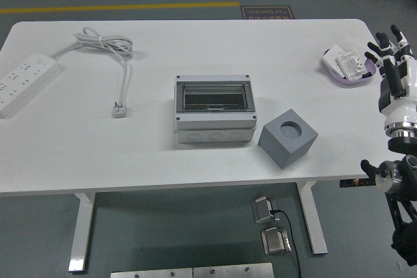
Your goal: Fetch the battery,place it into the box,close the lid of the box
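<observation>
The white table (195, 154) fills most of the frame, with bare surface along its near edge and between its objects. At centre sits the grey box (214, 110), its clear lid (214, 96) down. Just lower right of it stands a grey cube with a round hole (287, 137). A white power strip (23, 81) lies at far left, its cord (111, 49) looping toward the upper left. At the right edge, the right hand (391, 63) hovers with fingers spread, holding nothing, just beside a purple tray (349, 64) holding small white battery-like items, at the table's upper right corner.
</observation>
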